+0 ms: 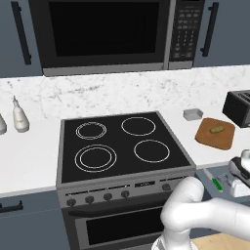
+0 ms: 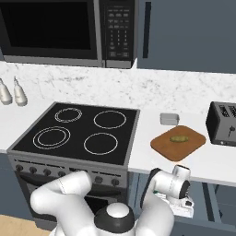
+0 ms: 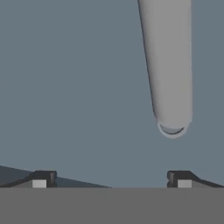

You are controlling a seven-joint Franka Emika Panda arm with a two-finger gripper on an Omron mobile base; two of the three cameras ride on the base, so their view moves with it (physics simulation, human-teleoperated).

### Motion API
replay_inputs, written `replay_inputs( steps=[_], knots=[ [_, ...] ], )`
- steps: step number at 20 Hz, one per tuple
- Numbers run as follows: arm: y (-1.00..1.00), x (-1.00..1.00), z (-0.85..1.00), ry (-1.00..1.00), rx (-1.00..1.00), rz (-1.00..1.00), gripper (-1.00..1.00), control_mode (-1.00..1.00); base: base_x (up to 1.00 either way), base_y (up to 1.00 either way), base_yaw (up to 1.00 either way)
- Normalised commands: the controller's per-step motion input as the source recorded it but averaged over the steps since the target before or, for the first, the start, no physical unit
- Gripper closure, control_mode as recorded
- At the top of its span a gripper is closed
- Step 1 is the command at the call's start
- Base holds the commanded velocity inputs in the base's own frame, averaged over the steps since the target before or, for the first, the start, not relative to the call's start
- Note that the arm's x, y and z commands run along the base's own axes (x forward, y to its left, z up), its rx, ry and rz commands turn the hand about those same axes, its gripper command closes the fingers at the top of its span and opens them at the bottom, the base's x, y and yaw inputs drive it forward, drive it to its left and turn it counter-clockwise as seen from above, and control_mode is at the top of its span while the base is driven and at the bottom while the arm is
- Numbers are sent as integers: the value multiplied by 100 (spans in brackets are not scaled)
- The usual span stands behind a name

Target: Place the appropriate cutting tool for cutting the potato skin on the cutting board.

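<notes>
Wide-spread claw (image 3: 111, 179) hangs below counter, well under potato (image 2: 177, 138).

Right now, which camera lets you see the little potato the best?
The right base view: the potato lies in plain sight near the middle of the cutting board, well inside the picture. The left base view shows it too, but smaller and close to the right edge. The hand view looks at a grey surface and a pale rod instead.

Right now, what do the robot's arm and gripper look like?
The arm is glossy white with rounded, tube-like links and dark joint sections. The gripper has two small dark finger tips with pale grey pads. No cables or markings visible.
</notes>
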Motion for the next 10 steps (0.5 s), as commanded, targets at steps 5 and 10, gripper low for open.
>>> replay_inputs(
  steps=[5, 10],
  knots=[
    [-1, -9, -8, 14, 2, 0, -100, -100, 0, 0, 0],
    [-1, -23, 0, 16, 0, 0, -100, -100, 0, 0, 0]
  ],
)
